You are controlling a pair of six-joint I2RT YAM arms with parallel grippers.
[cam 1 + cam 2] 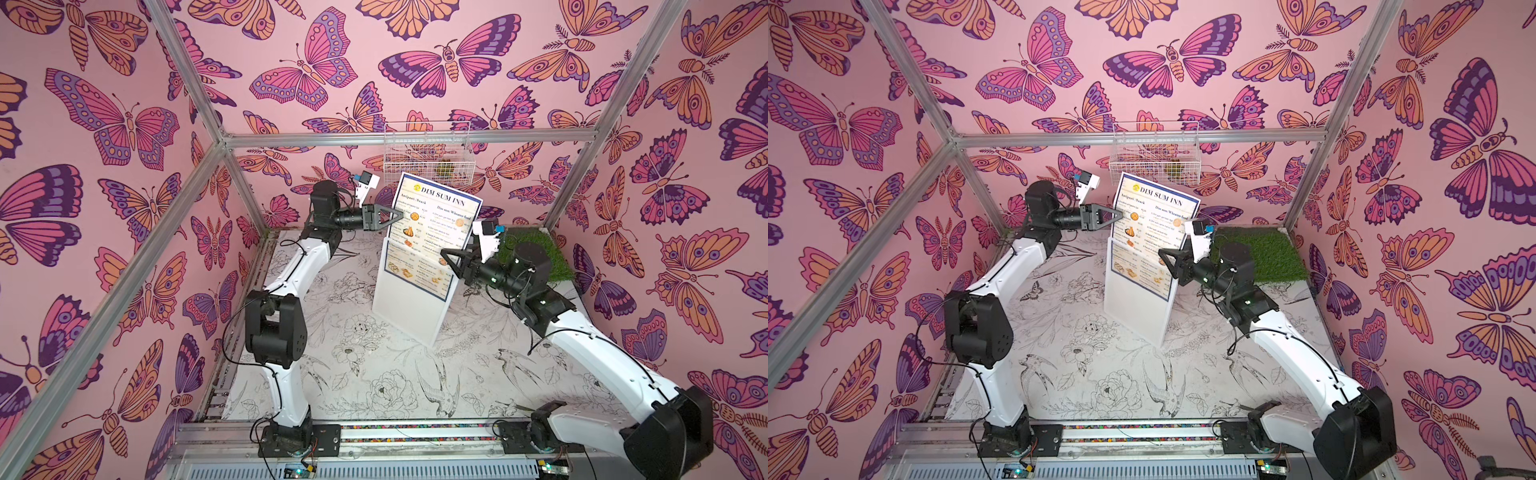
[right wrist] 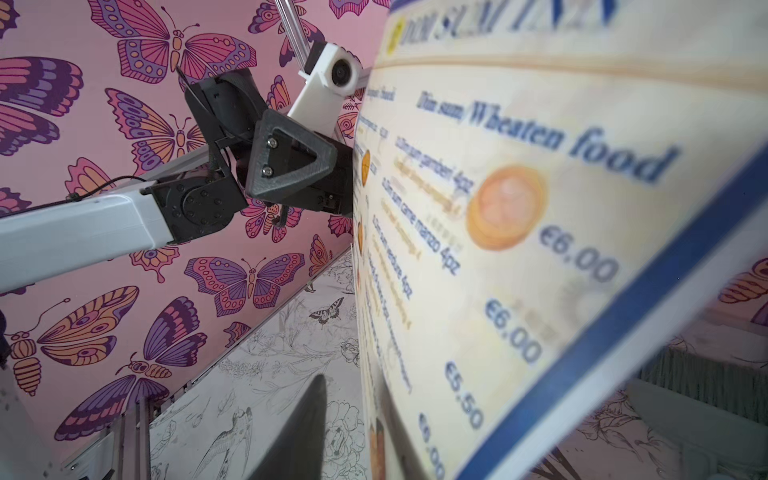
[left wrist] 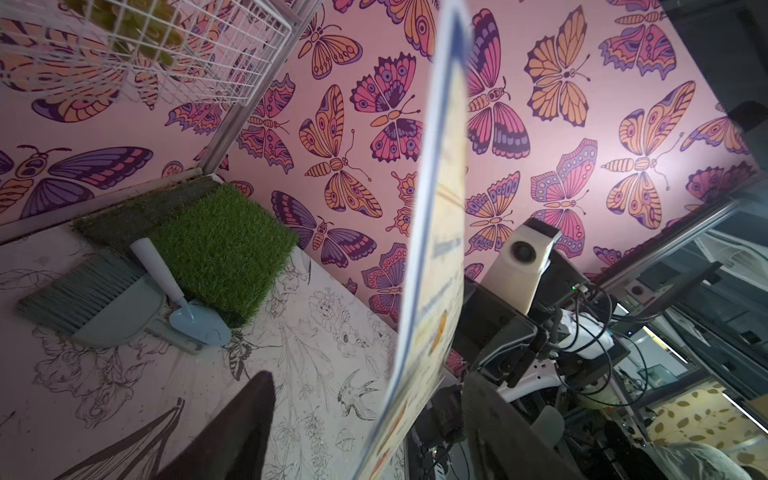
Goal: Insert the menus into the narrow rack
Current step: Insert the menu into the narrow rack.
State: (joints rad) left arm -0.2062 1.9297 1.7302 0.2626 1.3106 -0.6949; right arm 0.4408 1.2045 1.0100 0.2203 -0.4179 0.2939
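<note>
menu print blurry in right wrist view

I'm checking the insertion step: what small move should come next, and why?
Probably close the left hand on the menu by its edge and ease it down: its upper part stands above the narrow rack, and the fingers straddle that edge unclamped.

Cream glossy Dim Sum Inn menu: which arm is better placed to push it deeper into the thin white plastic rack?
Probably left: left gripper straddles the exposed upper menu; right gripper sits low by the rack.
</note>
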